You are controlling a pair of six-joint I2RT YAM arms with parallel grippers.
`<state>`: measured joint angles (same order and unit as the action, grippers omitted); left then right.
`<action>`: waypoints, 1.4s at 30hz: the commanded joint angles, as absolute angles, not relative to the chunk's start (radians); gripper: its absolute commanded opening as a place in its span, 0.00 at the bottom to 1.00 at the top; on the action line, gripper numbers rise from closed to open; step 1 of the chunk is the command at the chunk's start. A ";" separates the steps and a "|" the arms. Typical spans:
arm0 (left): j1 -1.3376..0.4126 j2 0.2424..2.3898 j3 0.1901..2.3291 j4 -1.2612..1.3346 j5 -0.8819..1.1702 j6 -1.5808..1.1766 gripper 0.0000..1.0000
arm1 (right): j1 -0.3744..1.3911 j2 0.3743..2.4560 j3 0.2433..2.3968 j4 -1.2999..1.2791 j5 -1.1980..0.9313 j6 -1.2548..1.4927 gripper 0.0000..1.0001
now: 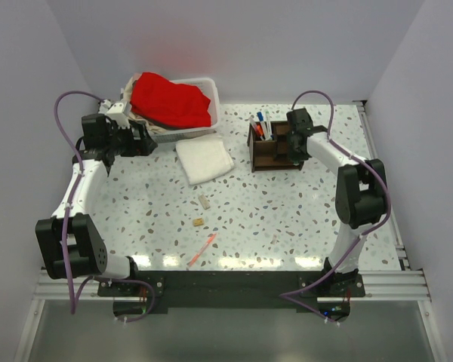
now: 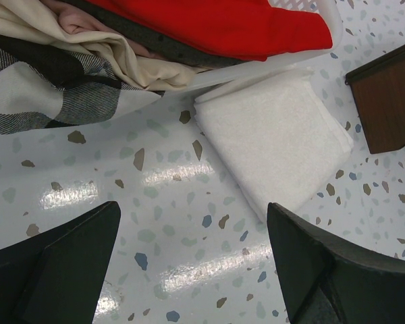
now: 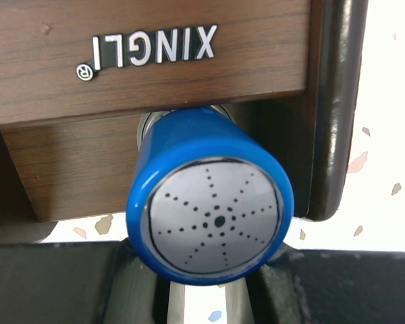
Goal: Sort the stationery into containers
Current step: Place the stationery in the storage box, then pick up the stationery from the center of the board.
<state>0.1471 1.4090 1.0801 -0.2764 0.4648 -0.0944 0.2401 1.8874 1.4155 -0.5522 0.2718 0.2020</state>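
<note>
A white terrazzo-patterned table (image 1: 287,215), flecked with grey, brown and blue chips, is shown enclosed on three sides by plain pale walls: a back wall (image 1: 234,38), a left wall (image 1: 23,68) and a right wall (image 1: 430,90). Overhead light is reflected in bright patches (image 1: 241,262) along the glossy near part of the tabletop. The near edge is bordered by an aluminium rail (image 1: 385,280) and a black mounting plate (image 1: 226,280), below which a grey surface (image 1: 234,332) is seen.
</note>
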 commanded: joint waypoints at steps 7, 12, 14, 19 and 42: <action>0.143 1.401 1.074 -0.238 0.483 -0.100 0.95 | 0.238 1.902 1.451 -0.523 0.296 0.204 0.25; 0.144 1.399 1.074 -0.236 0.488 -0.100 0.95 | 0.236 1.894 1.445 -0.528 0.295 0.202 0.32; 0.143 1.397 1.072 -0.235 0.488 -0.100 0.95 | 0.236 1.891 1.439 -0.528 0.293 0.204 0.33; 0.144 1.396 1.071 -0.232 0.494 -0.103 0.95 | 0.238 1.870 1.428 -0.534 0.299 0.207 0.36; 0.144 1.341 1.078 -0.290 0.517 -0.042 0.95 | 0.242 1.494 1.204 -0.710 -0.223 0.016 0.56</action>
